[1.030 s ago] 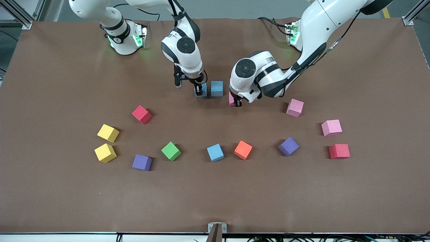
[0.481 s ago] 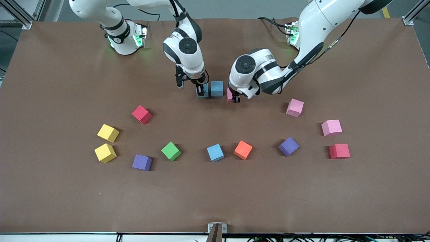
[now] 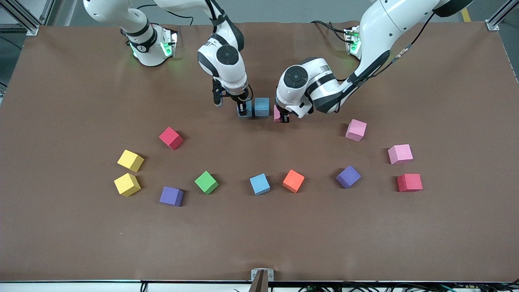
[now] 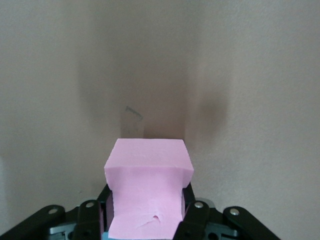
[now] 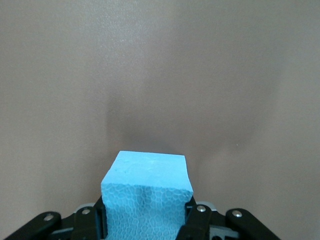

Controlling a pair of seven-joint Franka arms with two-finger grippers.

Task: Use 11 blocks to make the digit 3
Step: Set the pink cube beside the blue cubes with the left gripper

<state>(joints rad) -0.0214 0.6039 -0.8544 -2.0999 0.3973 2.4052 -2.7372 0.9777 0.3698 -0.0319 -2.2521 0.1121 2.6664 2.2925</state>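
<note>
A pink block (image 3: 277,114) is pinched between the fingers of the left gripper (image 3: 284,118), low at the worktop (image 3: 259,243) near the arms' bases. In the front view most of this block is hidden by the wrist, so only a sliver is seen; whether it rests on the surface cannot be told. In the left wrist view the same pink block (image 4: 148,190) is cut off at the picture's edge, and the fingers (image 4: 186,199) are seen pressed into its sides.

A light blue block (image 3: 243,109) is clamped in the fingers of the right gripper (image 3: 242,110) and is largely covered by them. In the right wrist view this block (image 5: 147,197) is likewise cut off at the edge.

A second light blue block (image 3: 262,107) is seen between the two grippers, touching or just beside the held blue one; the gap is hard to make out.

Nearer the camera, scattered and well apart, are found two pink blocks (image 3: 356,129), two purple blocks (image 3: 348,177), a third light blue block (image 3: 259,184), an orange block (image 3: 293,181), a green block (image 3: 206,182), two yellow cubes (image 3: 130,160) and two red cubes (image 3: 171,138).
</note>
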